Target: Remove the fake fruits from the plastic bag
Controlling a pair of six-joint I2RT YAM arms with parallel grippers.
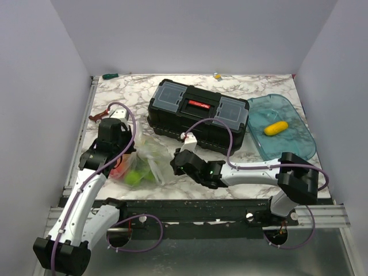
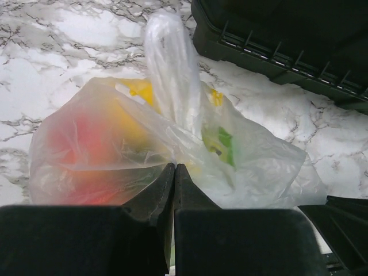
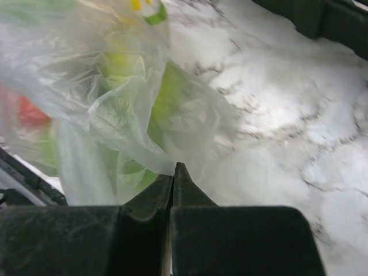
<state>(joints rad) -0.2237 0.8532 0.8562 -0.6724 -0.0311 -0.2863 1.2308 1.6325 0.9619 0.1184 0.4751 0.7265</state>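
Near the front edge of the marble table (image 1: 123, 92), between the two arms, the plastic bag (image 1: 144, 158) is lying slumped with the fake fruits (image 1: 135, 177) showing through its film as red, yellow and green shapes, all of them inside. The left gripper (image 2: 175, 167) is pinching the film from its side, fingers pressed together with no gap. The right gripper (image 3: 173, 167) is doing the same from the opposite side, its tips closed on a fold. Holding the bag at two points is probably meant to pull the film apart or tip it so the fruits spill out. Just behind the bag a black toolbox (image 1: 198, 115) is sitting shut. Beside it, a blue tray (image 1: 307, 150) is holding one yellow fruit (image 1: 276, 127), well apart from the bag.
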